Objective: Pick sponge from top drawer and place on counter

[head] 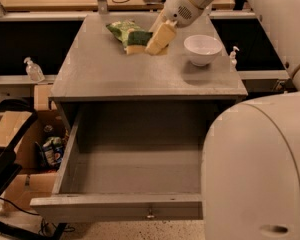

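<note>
The sponge (136,40), dark green over yellow foam, is on or just above the grey counter (115,74), in front of the green snack bag (121,29). My gripper (147,46) reaches in from the upper right and is shut on the sponge, with one cream finger (160,37) showing on its right side. I cannot tell whether the sponge rests on the counter or hangs just above it. The top drawer (115,207) is pulled fully open below, its inside bare, with the knob (150,215) on its front panel.
A white bowl (202,46) stands on the counter to the right of the gripper. My white body (255,169) hides the drawer's right part. Pump bottles stand at left (34,70) and right (233,55). Cardboard boxes (17,134) sit on the floor at left.
</note>
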Motion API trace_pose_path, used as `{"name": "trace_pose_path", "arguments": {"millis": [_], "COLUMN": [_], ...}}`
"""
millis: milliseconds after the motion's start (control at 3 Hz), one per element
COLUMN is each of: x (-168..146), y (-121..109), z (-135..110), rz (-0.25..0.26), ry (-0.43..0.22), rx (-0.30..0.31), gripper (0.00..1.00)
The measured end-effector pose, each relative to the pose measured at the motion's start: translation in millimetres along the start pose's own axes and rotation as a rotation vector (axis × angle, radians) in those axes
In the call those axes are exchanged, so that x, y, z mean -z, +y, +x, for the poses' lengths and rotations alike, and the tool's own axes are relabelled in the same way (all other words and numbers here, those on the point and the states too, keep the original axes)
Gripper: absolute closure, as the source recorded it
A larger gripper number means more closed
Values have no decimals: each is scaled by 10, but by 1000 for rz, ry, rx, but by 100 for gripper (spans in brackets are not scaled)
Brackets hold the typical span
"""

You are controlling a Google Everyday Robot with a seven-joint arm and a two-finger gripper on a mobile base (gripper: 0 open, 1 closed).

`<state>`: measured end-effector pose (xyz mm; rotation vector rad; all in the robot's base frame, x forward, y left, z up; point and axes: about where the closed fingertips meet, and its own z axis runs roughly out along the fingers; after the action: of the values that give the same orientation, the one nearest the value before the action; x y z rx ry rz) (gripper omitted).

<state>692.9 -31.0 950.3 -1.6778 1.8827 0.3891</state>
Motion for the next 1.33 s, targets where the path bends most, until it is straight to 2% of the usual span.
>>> {"name": "trace_pose_path", "arguments": {"millis": [333,667,1000,1333], "x": [-225,-623,-1228,-1223], "y": [-376,-417,-138,-139], "z": [-187,-263,-386,-375], "rz": [177,221,190,187], "ry": [-15,-27,-37,-33], "rx": [-126,-177,-173,-173], "gripper": [100,100,97,75]}}
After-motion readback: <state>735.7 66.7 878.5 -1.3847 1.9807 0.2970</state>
